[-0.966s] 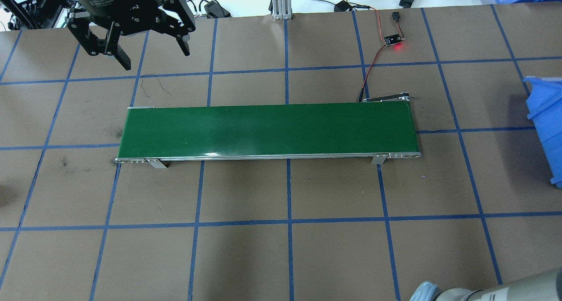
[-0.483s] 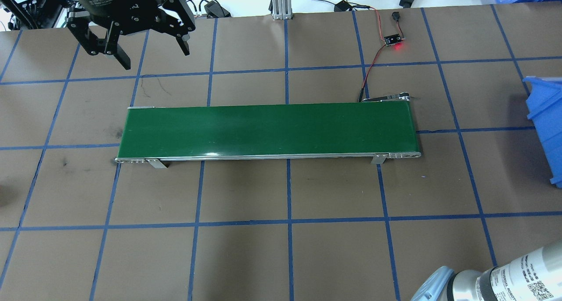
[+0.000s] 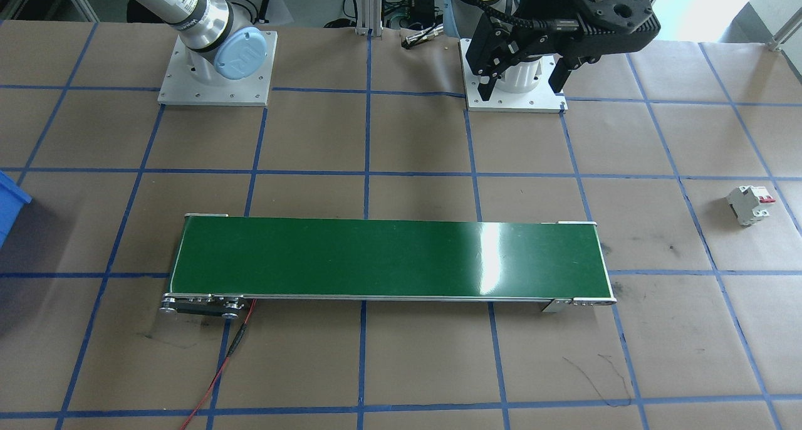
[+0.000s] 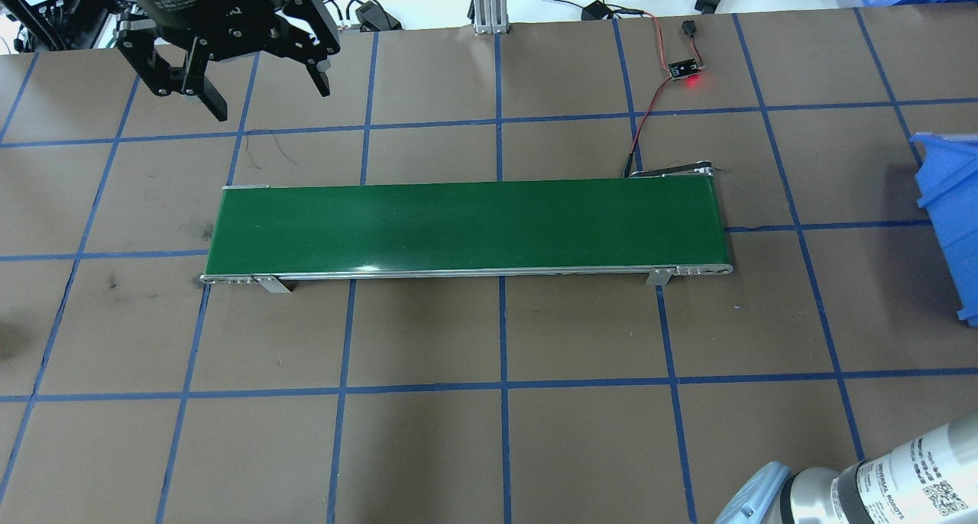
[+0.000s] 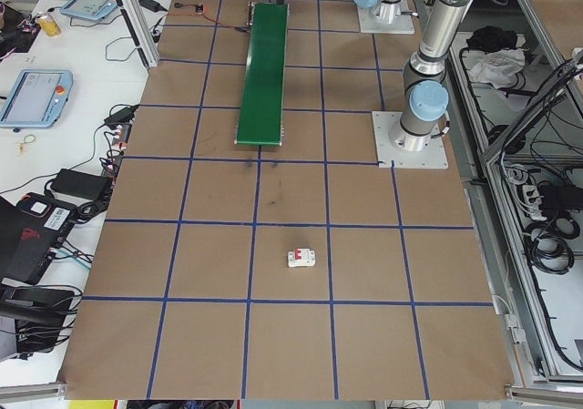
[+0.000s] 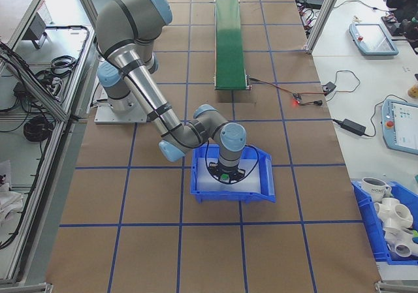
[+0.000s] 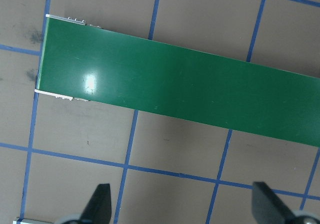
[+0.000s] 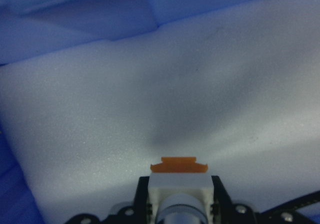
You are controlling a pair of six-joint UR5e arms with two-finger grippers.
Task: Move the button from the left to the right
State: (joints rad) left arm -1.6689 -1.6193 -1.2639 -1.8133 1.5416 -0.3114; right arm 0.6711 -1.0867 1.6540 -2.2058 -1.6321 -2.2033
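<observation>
The button (image 8: 179,183), white body with an orange base, sits between the black fingers (image 8: 142,200) of my right gripper (image 8: 179,196), which is shut on it just above the white foam lining (image 8: 150,104) of the blue bin (image 6: 262,175). In the exterior right view the right gripper (image 6: 225,168) points down into that bin, and the button's green cap (image 6: 224,174) shows beneath it. My left gripper (image 4: 273,102) hangs open and empty high over the table's far left, also seen in the front view (image 3: 520,93) and with its fingertips (image 7: 100,199) wide apart.
A green conveyor belt (image 4: 466,226) lies across the table's middle. A white circuit breaker with red toggles (image 3: 749,205) stands on the robot's left side. A small board with a red light (image 4: 684,69) and its wires lie behind the belt. The bin's edge (image 4: 951,203) shows at right.
The right arm's elbow has come further into the lower right corner of the overhead view. The left gripper has stayed where it was, open.
</observation>
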